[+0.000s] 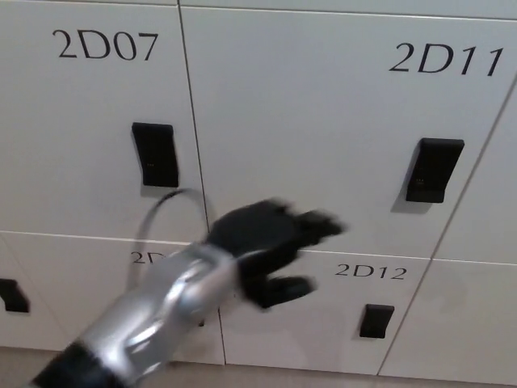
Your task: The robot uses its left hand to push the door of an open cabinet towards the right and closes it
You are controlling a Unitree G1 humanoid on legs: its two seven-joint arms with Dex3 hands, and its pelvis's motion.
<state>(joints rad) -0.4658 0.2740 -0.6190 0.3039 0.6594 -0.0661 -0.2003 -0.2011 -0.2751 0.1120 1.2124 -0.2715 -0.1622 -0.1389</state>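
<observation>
**Desk:** What are you looking at there?

**Caption writer:** A wall of white locker doors fills your head view. Your left hand [271, 246] reaches in from the lower left on a silver forearm [166, 311], motion-blurred, with a thin grey cable [166, 202] looping above the wrist. The fingers [319, 225] are spread apart and hold nothing; the thumb [287, 289] sits below them.

**Desk:** And the door you are meant to push?

**Caption writer:** The hand lies over the seam between the door marked 2D11 [323, 121] and the door marked 2D12 [323, 315] beneath it. You cannot tell from this blur whether the fingertips press the panel or hang just in front of it. Both doors look flush with their neighbours; you see no open gap along their edges.

**Desk:** Anything else in the shot?

**Caption writer:** The door marked 2D07 [89, 121] stands at the upper left, its black latch [155, 153] near its right edge. A matching latch [435, 170] sits near the right edge of 2D11, and a smaller one [376, 320] on 2D12 below its number. Part of another latch [12, 295] shows at the far left edge. A strip of brownish floor [266, 378] runs along the bottom. Your right hand does not appear.
</observation>
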